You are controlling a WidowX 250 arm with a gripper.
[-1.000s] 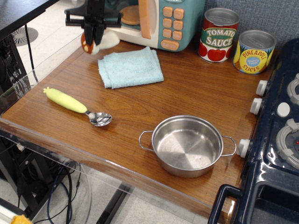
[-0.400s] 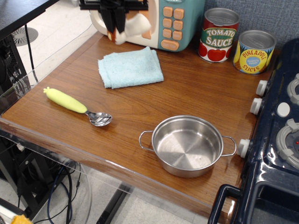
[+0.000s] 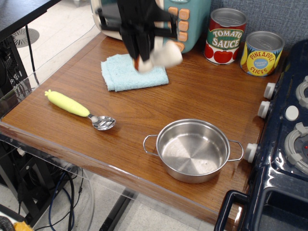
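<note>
My black gripper hangs above the light blue folded cloth, fingers pointing down and shut on a small toy with a white body and an orange-brown part. The toy is motion-blurred, so its exact shape is unclear. It is off the table, over the cloth's right half. A steel pot stands empty at the front of the wooden counter. To the left lies a spoon with a yellow-green handle.
A teal toy microwave stands behind the gripper. A tomato sauce can and a pineapple slices can stand at the back right. A dark blue toy stove borders the right side. The counter's left and front edges drop off.
The gripper has carried the toy from the back left corner rightward and forward, and it is now over the blue cloth. Nothing else has moved.
</note>
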